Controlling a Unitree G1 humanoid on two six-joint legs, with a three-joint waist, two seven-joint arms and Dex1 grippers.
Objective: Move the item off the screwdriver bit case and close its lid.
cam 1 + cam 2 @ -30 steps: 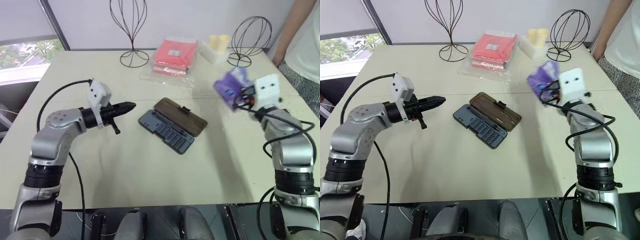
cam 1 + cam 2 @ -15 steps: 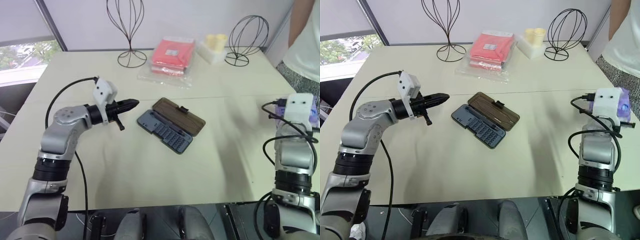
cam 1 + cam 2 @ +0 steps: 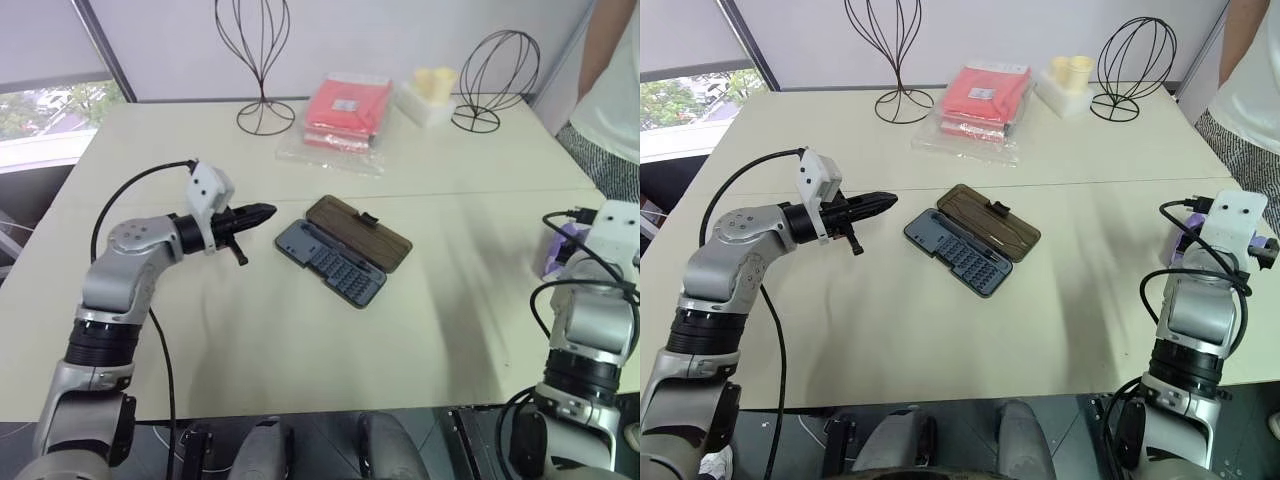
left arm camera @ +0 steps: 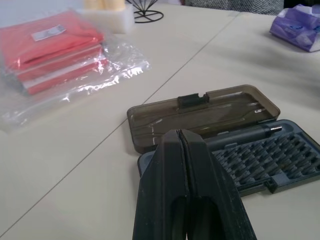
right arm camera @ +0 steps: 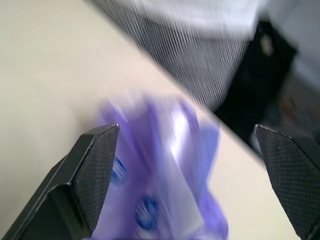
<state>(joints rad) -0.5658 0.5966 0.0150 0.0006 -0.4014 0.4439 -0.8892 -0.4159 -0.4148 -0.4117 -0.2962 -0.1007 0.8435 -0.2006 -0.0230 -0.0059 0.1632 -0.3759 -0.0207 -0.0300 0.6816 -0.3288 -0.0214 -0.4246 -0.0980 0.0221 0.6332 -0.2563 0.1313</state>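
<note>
Between the spread fingers of the right gripper sits the purple-and-white tissue pack, blurred, down on the table near its right edge, well apart from the screwdriver bit case; jaws stand wide w/ the pack loose in the gap, so it reads as let go, not gripped. Parked that far out prob. so it can't foul the lid's swing. Case lies open mid-table, nothing on it: grey-blue tray of bits on the near side, brown lid flat beyond it, black latch tab on the lid's far edge. Left gripper hovers just beside the case's left end, fingers pressed together, holding nothing, tips aimed at tray and lid; closed tips look suited to hooking under the lid's edge and flipping it over, a judgement only. So item step looks done, lid step not yet. Further out past the lid: flat red packets in clear wrap, two wire stands, a pale block w/ small cups. Person stands at the table's right side, beyond the right gripper.
</note>
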